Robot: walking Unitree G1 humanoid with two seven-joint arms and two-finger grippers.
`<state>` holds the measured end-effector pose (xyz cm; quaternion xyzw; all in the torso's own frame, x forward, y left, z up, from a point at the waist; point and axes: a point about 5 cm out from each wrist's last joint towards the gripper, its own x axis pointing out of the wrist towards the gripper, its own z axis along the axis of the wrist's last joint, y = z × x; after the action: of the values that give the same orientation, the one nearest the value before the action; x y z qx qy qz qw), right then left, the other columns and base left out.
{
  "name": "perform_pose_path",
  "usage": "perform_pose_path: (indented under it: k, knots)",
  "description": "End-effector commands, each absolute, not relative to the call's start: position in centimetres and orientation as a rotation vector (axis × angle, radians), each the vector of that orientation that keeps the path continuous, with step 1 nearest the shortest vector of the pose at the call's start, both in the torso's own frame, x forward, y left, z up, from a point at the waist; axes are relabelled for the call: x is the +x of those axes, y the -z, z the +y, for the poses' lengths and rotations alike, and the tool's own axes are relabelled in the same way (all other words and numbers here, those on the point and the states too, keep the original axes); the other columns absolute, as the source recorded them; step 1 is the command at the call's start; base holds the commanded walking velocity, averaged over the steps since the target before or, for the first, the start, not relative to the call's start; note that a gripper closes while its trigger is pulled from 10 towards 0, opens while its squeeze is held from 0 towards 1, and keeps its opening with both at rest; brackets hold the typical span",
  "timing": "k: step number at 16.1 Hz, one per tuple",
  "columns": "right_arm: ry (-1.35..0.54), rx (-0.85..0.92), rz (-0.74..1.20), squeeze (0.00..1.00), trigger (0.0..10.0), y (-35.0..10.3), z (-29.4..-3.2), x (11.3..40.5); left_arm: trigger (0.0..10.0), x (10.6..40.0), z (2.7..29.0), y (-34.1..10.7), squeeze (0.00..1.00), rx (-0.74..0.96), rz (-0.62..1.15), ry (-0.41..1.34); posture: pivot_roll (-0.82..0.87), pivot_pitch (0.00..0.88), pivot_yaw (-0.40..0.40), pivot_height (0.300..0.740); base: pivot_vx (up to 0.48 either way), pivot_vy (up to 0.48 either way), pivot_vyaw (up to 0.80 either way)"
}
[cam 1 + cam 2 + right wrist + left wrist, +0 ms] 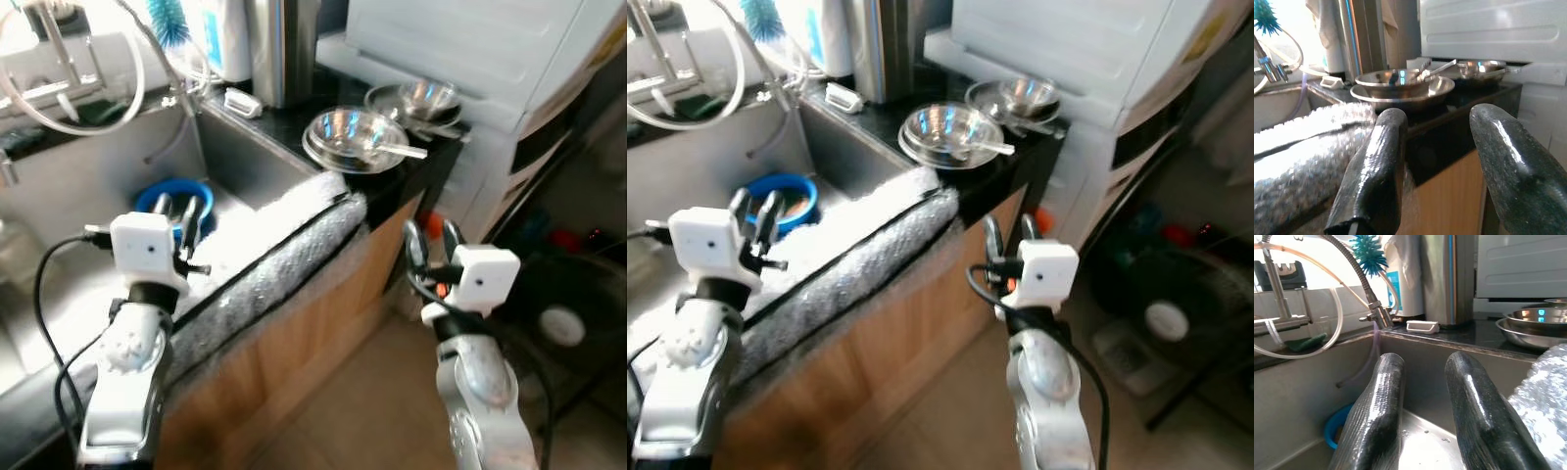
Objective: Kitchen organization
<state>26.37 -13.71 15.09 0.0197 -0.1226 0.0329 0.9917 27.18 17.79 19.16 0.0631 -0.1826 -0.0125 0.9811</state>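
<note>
Steel bowls (355,137) sit far right of the sink (88,196); left gripper (176,217) and right gripper (434,240) gape, empty.

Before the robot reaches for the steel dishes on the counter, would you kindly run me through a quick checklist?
1. Right gripper open and empty: ok.
2. Left gripper open and empty, over the sink: ok.
3. Nearest steel bowl upright on the black counter: ok.
4. Spoon resting in that bowl, could slip out: not ok.
5. Right gripper at counter height: ok.
6. Contents of the blue bowl in the sink: cannot tell.
</note>
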Motion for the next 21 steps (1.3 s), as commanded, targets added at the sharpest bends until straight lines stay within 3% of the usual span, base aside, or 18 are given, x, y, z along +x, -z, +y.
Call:
perform_pose_path:
  k: [1,5,14,21]
  knots:
    - [-0.057,0.028,-0.263,0.0,10.0,-15.42,-14.03,26.34,10.0,26.97,17.94,-19.46,0.0,0.14,-0.379,0.005,0.02,0.065,-0.014,0.74,0.0,0.0,0.0]
    - [-0.069,0.003,-0.269,0.0,10.0,-15.49,-13.87,26.41,10.0,26.59,18.07,-19.72,0.0,0.157,-0.388,-0.01,0.03,0.062,-0.014,0.74,0.0,0.0,0.28]
    - [-0.083,-0.002,-0.273,0.0,10.0,-15.44,-13.56,26.52,10.0,26.9,17.6,-19.82,0.0,0.169,-0.395,0.011,0.02,0.03,-0.007,0.74,0.0,0.0,0.8]
    - [-0.055,0.016,-0.284,0.0,10.0,-15.6,-13.84,26.63,10.0,27.14,17.67,-19.86,0.0,0.172,-0.395,0.013,0.02,0.051,-0.016,0.74,0.0,0.0,0.06]
